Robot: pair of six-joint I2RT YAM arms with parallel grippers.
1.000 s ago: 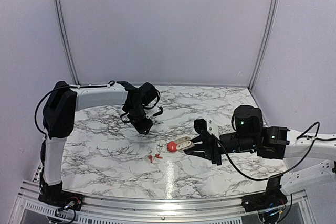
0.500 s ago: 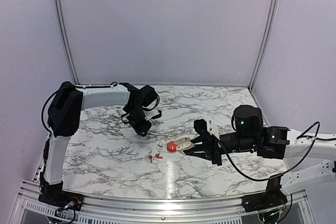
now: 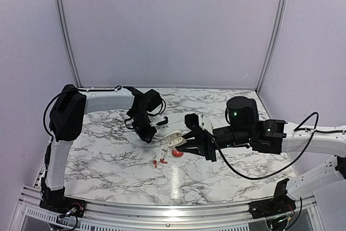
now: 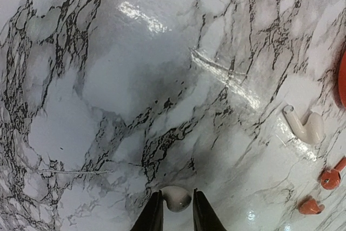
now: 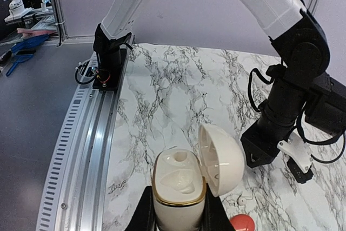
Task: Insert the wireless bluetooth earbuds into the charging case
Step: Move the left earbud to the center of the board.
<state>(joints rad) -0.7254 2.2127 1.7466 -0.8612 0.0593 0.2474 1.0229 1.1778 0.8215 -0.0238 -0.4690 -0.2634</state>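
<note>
The white charging case [image 5: 180, 187] stands with its lid [image 5: 221, 159] swung open and both white slots empty, and my right gripper [image 5: 178, 216] is shut on its body. In the top view the case [image 3: 173, 141] hangs just right of my left gripper [image 3: 149, 136]. My left gripper [image 4: 173, 209] is low over the marble, its jaws closing on a small white rounded earbud [image 4: 176, 197]. A second white earbud [image 4: 305, 126] with a short stem lies on the table to the right. Two tiny red stemmed pieces [image 4: 330, 177] [image 4: 310, 206] lie beyond it.
A red ball-like object [image 3: 177, 152] rests on the marble table [image 3: 108, 144] just below the case, also at the bottom edge of the right wrist view [image 5: 243, 223]. The two arms are close together mid-table. A metal rail [image 3: 162, 206] runs along the near edge.
My right arm has carried the open case left and farther back, close to the left gripper. The left gripper's jaws have narrowed onto the white earbud. The red ball and red pieces stayed put.
</note>
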